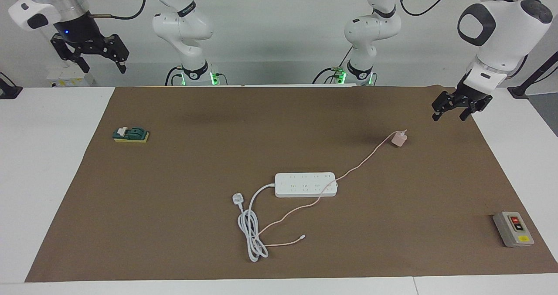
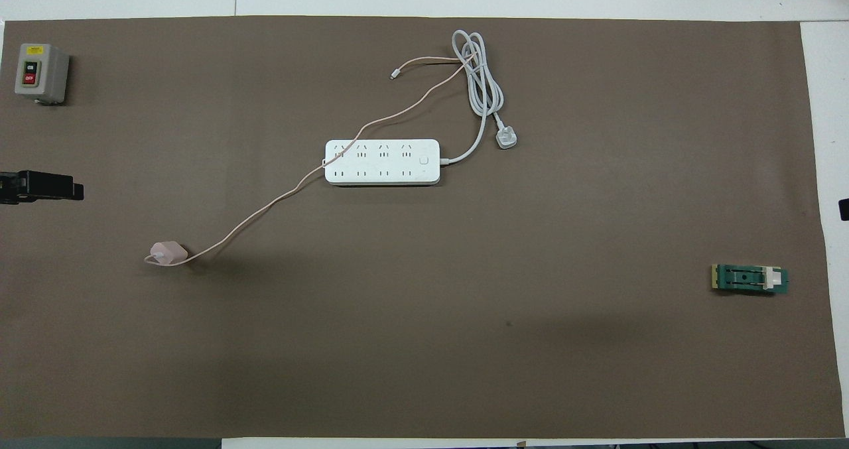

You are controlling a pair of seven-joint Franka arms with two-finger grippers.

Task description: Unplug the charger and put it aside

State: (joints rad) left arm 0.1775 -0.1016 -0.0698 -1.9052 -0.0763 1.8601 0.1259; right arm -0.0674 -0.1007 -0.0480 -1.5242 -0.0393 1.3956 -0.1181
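**Desk:** Facing view first. What does it show?

**Photographer:** The charger (image 1: pixel 399 139), a small pink cube, lies on the brown mat of the tabletop (image 1: pixel 56 164), out of the power strip (image 1: pixel 305 184) and nearer the robots than it, toward the left arm's end. Its cable (image 1: pixel 362 164) trails across one end of the strip. The left end effector (image 1: pixel 449 110) hangs in the air over the mat's edge at that end, well apart from the charger, fingers spread and holding nothing. The right end effector (image 1: pixel 101 63) is raised off the mat at its own end, where that arm waits; its fingers look spread and empty too.

**Desk:** And the overhead view?

**Photographer:** The charger (image 2: pixel 167 253) sits well apart from the power strip (image 2: pixel 382 162), with every socket bare. Only the tips of the left end effector (image 2: pixel 63 189) show at the frame's edge, between the charger and the grey switch box (image 2: pixel 40 72). The right end effector does not show clearly.

**Desk:** Your read on the step?

**Photographer:** The job looks done. A good retreat lifts straight up and away, clear of the cable loop, so the cube is not dragged.
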